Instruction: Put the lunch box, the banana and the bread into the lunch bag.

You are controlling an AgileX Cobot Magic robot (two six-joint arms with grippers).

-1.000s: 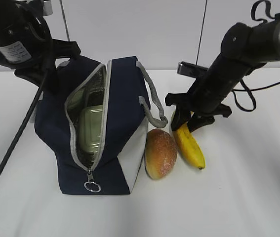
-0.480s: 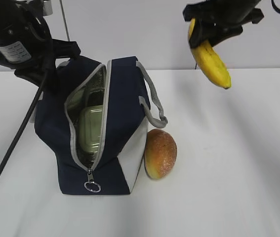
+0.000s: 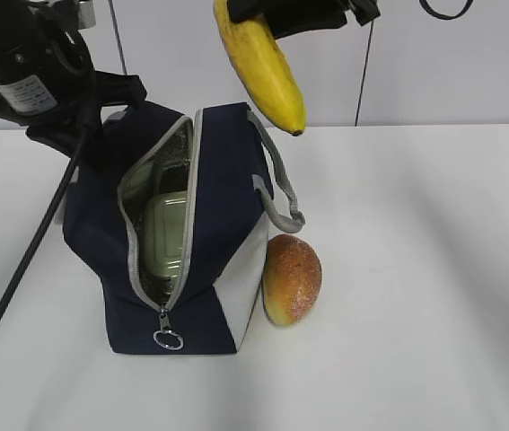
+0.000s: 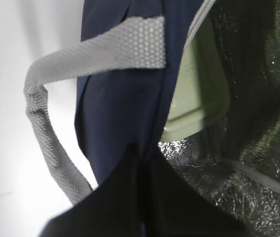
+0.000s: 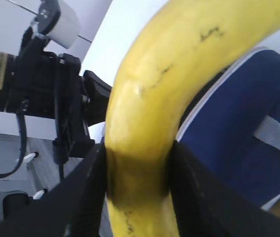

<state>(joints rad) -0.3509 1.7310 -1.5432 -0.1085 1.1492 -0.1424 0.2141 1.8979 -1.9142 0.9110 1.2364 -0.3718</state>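
The lunch box (image 3: 166, 235) already sits inside the lunch bag (image 3: 227, 180), its sage-green lid showing through the unzipped mouth at centre left of the exterior view, so one of three items looks done; the banana (image 3: 263, 67) hangs at the top centre of that frame, above the bag's upper edge and slightly right of its opening, pinched near its upper end by the right pincer (image 5: 137, 192), so by my reading its placing is under way but not finished; the bread (image 3: 292, 278) lies untouched on the table (image 3: 434, 296), just beside the bag's white side panel; the left pincer (image 4: 142, 197), pressed together, clamps the bag's navy fabric edge at the upper left, apparently holding the mouth open.
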